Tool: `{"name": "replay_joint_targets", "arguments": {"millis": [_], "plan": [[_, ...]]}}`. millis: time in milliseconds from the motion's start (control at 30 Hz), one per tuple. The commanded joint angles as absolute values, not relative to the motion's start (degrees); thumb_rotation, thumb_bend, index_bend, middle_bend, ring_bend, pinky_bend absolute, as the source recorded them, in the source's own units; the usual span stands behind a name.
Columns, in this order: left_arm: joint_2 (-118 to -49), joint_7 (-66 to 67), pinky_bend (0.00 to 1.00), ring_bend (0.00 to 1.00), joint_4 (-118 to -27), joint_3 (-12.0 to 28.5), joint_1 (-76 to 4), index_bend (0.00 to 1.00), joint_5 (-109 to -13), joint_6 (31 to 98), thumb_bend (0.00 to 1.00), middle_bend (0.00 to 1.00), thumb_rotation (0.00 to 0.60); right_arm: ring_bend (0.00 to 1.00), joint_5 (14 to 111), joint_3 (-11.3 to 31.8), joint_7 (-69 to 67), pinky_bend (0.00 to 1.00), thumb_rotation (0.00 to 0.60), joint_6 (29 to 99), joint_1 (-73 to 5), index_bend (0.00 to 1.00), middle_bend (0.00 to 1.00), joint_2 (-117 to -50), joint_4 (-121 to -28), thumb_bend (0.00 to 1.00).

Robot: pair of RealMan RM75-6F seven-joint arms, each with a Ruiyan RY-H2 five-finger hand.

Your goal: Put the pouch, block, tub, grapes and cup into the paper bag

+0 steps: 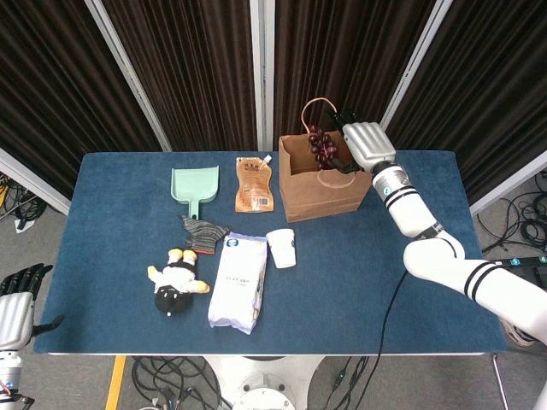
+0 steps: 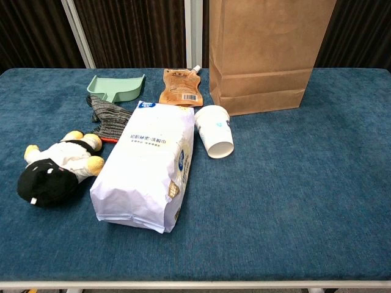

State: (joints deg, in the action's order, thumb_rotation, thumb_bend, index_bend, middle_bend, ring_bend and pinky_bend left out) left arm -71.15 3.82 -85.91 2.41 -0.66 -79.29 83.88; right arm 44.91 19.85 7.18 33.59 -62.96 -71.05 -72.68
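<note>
**Purple grapes over the bag mouth**

White cup lies on its side at centre frame, the orange pouch behind it; both wait. Further back, upper right in the head view, our right hand lets go of the grapes above the paper bag. We judge releasing is under way. Our left hand, lower left, is cropped; it is open and empty. Block and tub we cannot find.
</note>
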Motion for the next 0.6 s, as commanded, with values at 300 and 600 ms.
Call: {"name": "replay_joint_targets", "arguments": {"millis": [300, 600], "plan": [[-71.19, 4.01, 0.15, 0.16, -85.91, 2.59, -1.11, 0.22, -79.62, 83.65, 0.03, 0.24, 0.600, 0.00, 63.60, 19.71, -4.98, 0.12, 0.600, 50.05, -48.18, 0.00, 0.15, -60.07, -89.07, 0.15], [-71.12, 4.47, 0.15, 0.16, -85.94, 2.85, -1.83, 0.22, -80.20, 83.44, 0.03, 0.24, 0.600, 0.09, 81.53, 9.89, -19.00, 0.27, 0.600, 60.17, -33.14, 0.00, 0.25, -49.76, -97.45, 0.09]]}}
